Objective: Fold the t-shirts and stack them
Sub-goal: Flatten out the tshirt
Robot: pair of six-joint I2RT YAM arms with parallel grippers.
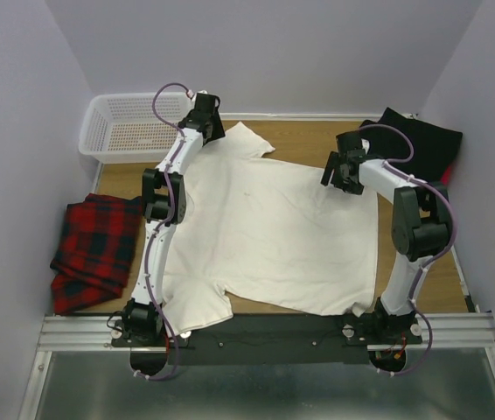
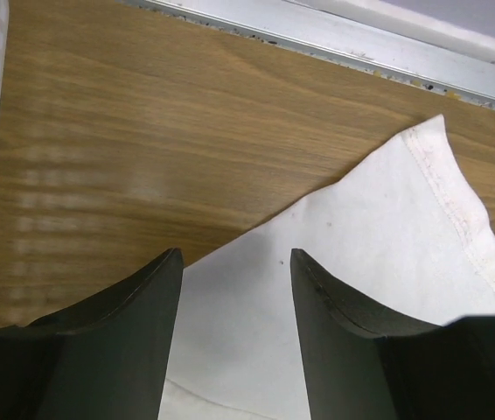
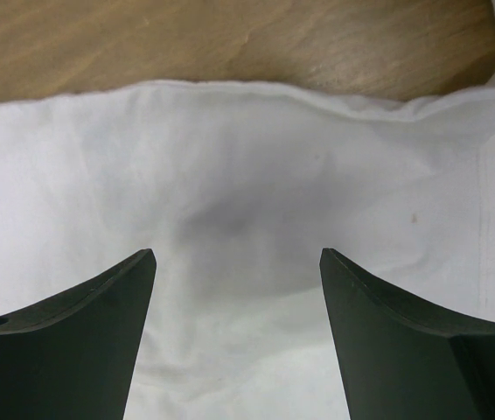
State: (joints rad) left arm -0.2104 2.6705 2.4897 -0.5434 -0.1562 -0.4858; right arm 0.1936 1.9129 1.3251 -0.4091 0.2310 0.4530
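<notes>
Basket [image 1: 129,127]: white, perforated, probably plastic, sitting at the tabletop's far-left corner.
Tabletop [image 1: 309,142]: wood-grained, lying under everything.
Rail [image 1: 73,332]: aluminium, running along the tabletop's near edge.

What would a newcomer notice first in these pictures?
A large cream-white t-shirt covers most of the table, the left gripper partly open and the right gripper open at its far edge. A red-and-black checked shirt lies crumpled at the left edge, a black shirt in the far right corner.

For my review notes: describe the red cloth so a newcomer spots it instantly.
At the left edge of the wooden table, below the white plastic mesh basket in the top view, lies a crumpled red-and-black checked cloth. It is the only patterned fabric.
</notes>
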